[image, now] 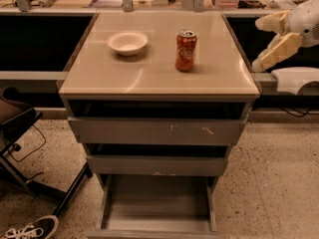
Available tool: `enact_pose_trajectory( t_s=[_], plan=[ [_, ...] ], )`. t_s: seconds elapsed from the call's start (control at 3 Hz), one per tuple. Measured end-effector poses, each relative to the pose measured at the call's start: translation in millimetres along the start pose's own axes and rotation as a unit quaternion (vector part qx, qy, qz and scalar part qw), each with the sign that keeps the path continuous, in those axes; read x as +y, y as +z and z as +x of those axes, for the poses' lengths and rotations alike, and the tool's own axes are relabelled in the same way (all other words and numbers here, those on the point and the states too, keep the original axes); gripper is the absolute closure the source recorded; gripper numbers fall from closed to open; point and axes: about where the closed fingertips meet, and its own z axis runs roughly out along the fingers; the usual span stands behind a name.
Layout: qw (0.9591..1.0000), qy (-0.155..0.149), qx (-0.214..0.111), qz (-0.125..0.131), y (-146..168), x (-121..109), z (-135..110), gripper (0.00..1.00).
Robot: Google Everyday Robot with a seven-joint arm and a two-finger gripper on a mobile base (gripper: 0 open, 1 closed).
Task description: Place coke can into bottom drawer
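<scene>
While the can (pixel 185 51) stands upright on the worktop (pixel 149 81), right of centre and toward the front, its silver top faces up and the white script on its red side faces the camera. To its left, well apart, a white bowl (pixel 127 42) sits on the same worktop, a little nearer the back edge.

Under the worktop the cabinet carries three grey drawers. The top front (pixel 154 132), marked with white scratches, and the plain middle front (pixel 155 165) each have a dark gap above them. The bottom drawer (pixel 157 203) is pulled far out toward the camera, showing its flat grey floor and low side walls. The can is up on the worktop, well above it.

The end effector (pixel 259 45) hangs just off the right edge of the worktop, at about the can's height and well apart from it, pointing left toward the cabinet. Its two cream fingers (pixel 279 51) stand spread, one above the other, and they grip no object. The white arm (pixel 311 24) behind it runs out of the right side of the view.

On the speckled floor (pixel 279 183) at the left are a dark chair base (pixel 20 133) and, in the near corner, a shoe (pixel 30 229).
</scene>
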Motion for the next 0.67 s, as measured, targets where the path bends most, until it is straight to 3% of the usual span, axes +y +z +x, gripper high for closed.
enact_pose_trajectory(
  t_s=[0.33, 0.67],
  plan=[
    [0.9941, 0.055, -0.076, -0.054, 48.1, -29.0, 1.8, 0.0],
    [0.9909, 0.075, -0.097, -0.055, 97.6, -67.4, -6.8, 0.0]
  ],
)
